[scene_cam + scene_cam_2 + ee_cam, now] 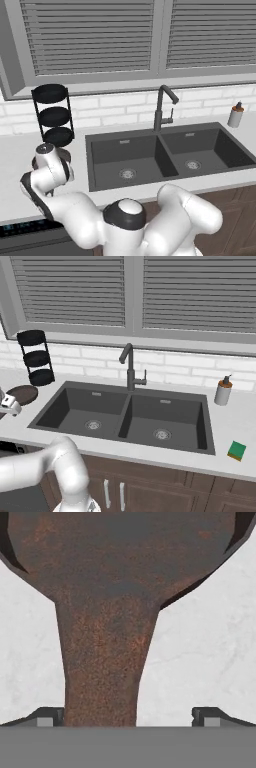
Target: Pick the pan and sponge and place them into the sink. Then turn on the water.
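The dark-brown pan [125, 562] lies on the pale counter left of the sink [150, 150]; its round bowl [22, 394] also shows in the right base view. My gripper [128, 718] hangs straight over the pan's long handle [102, 672] and is open. The handle runs between the fingers, tight against the left fingertip [50, 717] and well apart from the right one. The green and yellow sponge [237, 450] rests on the counter right of the sink [165, 411]. No water runs from the dark gooseneck faucet [161, 105].
A black three-tier rack [54, 115] stands just behind the pan against the white brick wall. A soap bottle [223, 391] stands at the sink's far right corner. The counter's front edge runs close below the pan.
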Robot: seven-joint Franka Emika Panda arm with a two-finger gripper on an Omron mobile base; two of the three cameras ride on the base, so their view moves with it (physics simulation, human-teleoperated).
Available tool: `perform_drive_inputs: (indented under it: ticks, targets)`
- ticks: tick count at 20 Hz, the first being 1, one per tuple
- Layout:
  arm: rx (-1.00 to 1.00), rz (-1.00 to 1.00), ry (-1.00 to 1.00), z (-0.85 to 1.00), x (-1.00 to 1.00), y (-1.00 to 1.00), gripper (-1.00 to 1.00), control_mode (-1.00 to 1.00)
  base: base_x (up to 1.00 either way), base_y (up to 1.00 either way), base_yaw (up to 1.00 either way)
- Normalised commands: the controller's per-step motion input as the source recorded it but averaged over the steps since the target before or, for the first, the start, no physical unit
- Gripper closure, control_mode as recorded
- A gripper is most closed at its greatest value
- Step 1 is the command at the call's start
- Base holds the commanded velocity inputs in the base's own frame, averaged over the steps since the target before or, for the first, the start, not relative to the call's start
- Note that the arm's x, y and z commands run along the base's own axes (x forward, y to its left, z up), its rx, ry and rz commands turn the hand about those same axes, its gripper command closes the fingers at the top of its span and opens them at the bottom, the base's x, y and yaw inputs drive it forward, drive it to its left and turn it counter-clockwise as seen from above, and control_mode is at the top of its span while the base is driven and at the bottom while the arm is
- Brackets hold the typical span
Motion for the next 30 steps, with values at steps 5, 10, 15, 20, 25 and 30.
perform_drive_inputs:
  ticks: [5, 10, 15, 20, 25, 30]
  targets:
    - [0.0, 0.0, -0.02, -0.37, 0.08, 0.0, -1.0, -1.0, 0.0, 0.0, 0.0]
    - [0.0, 0.0, -0.01, -0.39, 0.04, 0.0, 1.0, -1.0, 0.0, 0.0, 0.0]
    - [0.0, 0.0, -0.01, -0.29, 0.01, 0.0, 1.0, -1.0, 0.0, 0.0, 0.0]
    - [0.0, 0.0, -0.01, -0.26, 0.0, 0.0, 1.0, -1.0, 0.0, 0.0, 0.0]
    - [0.0, 0.0, -0.07, 0.06, -0.04, 0.0, 1.0, -1.0, 0.0, 0.0, 0.0]
    - [0.0, -0.01, -0.22, 0.82, -0.48, 0.0, 1.0, -1.0, 0.0, 0.0, 0.0]
